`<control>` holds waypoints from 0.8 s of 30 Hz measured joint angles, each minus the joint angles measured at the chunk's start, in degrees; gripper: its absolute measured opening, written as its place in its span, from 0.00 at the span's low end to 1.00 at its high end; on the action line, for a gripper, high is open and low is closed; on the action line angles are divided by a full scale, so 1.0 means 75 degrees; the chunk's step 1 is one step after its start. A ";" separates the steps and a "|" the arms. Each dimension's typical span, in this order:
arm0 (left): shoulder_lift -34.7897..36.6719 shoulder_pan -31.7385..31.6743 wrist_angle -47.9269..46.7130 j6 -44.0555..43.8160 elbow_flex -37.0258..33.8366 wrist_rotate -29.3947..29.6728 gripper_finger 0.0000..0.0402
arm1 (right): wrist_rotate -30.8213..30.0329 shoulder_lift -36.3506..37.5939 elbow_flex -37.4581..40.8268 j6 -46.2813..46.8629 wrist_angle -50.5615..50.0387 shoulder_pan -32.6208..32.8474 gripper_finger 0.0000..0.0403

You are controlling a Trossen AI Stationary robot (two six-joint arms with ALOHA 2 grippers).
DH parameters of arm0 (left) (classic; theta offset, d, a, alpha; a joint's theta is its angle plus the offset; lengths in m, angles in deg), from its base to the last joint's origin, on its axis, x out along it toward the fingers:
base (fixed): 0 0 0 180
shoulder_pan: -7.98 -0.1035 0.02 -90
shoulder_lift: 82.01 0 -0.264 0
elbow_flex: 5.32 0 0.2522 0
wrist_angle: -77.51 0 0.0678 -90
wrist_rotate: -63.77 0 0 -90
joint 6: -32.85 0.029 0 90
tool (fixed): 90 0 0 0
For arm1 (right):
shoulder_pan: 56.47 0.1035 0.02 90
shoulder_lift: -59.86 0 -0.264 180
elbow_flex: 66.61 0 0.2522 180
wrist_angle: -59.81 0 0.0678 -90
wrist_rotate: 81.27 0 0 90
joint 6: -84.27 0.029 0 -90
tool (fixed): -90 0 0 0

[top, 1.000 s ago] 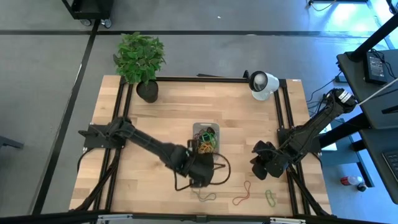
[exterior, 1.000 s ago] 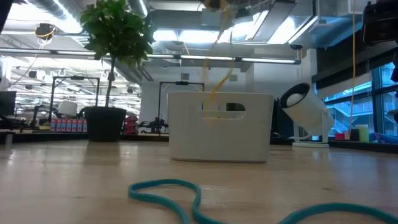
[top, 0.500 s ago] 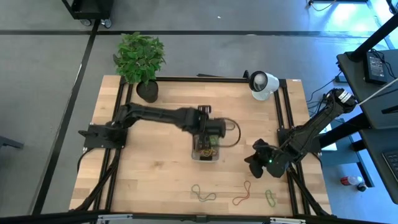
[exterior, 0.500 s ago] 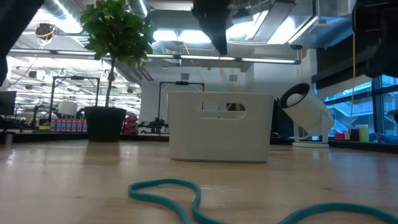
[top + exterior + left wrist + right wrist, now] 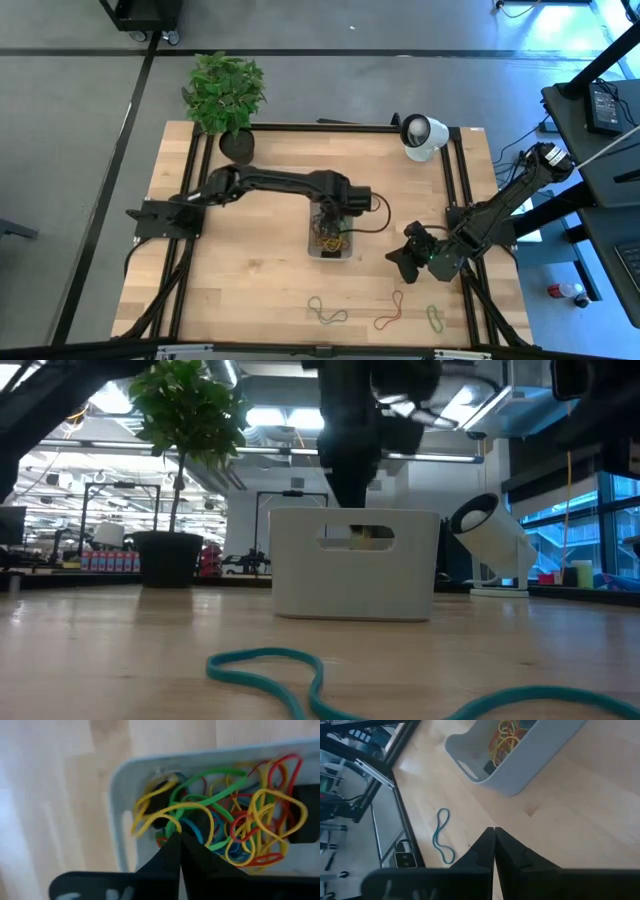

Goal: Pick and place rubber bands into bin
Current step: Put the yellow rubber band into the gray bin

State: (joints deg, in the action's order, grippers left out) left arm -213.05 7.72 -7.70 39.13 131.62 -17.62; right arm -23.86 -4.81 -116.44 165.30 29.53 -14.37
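The bin (image 5: 330, 256) stands at the table's middle, holding a tangle of red, yellow and green rubber bands (image 5: 240, 825). My left gripper (image 5: 332, 220) hangs just over the bin's far half, pointing down and shut on a yellow band (image 5: 150, 817). The low view shows it dark above the bin (image 5: 350, 575). My right gripper (image 5: 400, 262) is shut with nothing in it, right of the bin and above the table. Three loose bands lie near the front edge: a teal one (image 5: 325, 310), a red one (image 5: 390, 312) and a green one (image 5: 435, 318). My left gripper pinches the yellow band's upper stretch (image 5: 169, 821) between its two fingertips, coming from above and pointing down. The loop hangs slack below the tips, inside the bin, and its lower part lies on the other bands.
A potted plant (image 5: 230, 100) stands at the far left corner and a round white lamp-like thing (image 5: 422, 135) at the far right. Black frame rails run along the table's left, right and far edges.
My left gripper has carried the yellow band from near the front edge toward the far edge, over the bin, then sunk toward it, staying shut. The band, which hung free in front of the bin, now hangs into it. My right gripper has tipped and edged slightly toward the bin.
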 joint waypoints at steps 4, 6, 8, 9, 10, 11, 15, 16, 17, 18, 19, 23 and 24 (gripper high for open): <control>-0.0463 0.0001 0.0045 0.0228 0.0000 -0.0472 0.00 | 0.0002 0.0000 0.0000 0.0035 0.0108 0.0000 0.04; -0.0647 0.0001 0.0071 0.0256 0.0000 -0.0629 0.00 | 0.0005 0.0000 0.0000 0.0195 0.0125 0.0000 0.04; -0.0740 0.0001 0.0099 0.0266 0.0000 -0.0831 0.02 | 0.0011 0.0000 0.0000 0.0376 0.0117 0.0000 0.04; -0.0764 0.0001 0.0110 0.0263 0.0000 -0.0922 0.03 | 0.0011 0.0000 0.0000 0.0379 0.0114 0.0000 0.04; -0.0769 0.0007 0.0180 0.0257 0.0000 -0.0953 0.05 | 0.0009 0.0000 0.0000 0.0379 0.0119 0.0009 0.04; -0.0769 0.0007 0.0211 0.0217 0.0000 -0.0951 0.07 | 0.0010 0.0000 0.0000 0.0379 0.0118 0.0022 0.04; -0.0770 0.0007 0.0214 0.0006 0.0000 -0.0945 0.19 | 0.0017 0.0000 -0.0003 0.0361 0.0058 0.0029 0.04; -0.0762 0.0007 0.0208 -0.0080 0.0000 -0.0945 0.22 | 0.0018 0.0000 -0.0003 0.0361 0.0026 0.0029 0.04; -0.0723 0.0007 0.0170 -0.0164 0.0000 -0.0953 0.25 | 0.0022 0.0000 -0.0003 0.0361 -0.0002 0.0029 0.04; -0.0678 0.0007 0.0080 -0.0247 0.0000 -0.0963 0.28 | 0.0068 0.0000 -0.0003 0.0358 -0.0029 0.0026 0.04; -0.0630 0.0007 0.0050 -0.0371 -0.0001 -0.0969 0.31 | 0.0140 0.0000 -0.0003 0.0358 -0.0055 0.0026 0.04; -0.0285 0.0007 0.0003 -0.1063 0.0000 -0.1168 0.39 | 0.0617 0.0000 -0.0005 0.0353 -0.0124 0.0029 0.04; -0.0156 0.0001 -0.0008 -0.1248 0.0000 -0.1252 0.40 | 0.0720 0.0000 -0.0009 0.0348 -0.0169 0.0028 0.04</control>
State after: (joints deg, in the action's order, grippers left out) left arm -214.22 7.72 -7.76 29.77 131.62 -27.01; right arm -18.47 -4.81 -116.51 167.91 28.26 -14.15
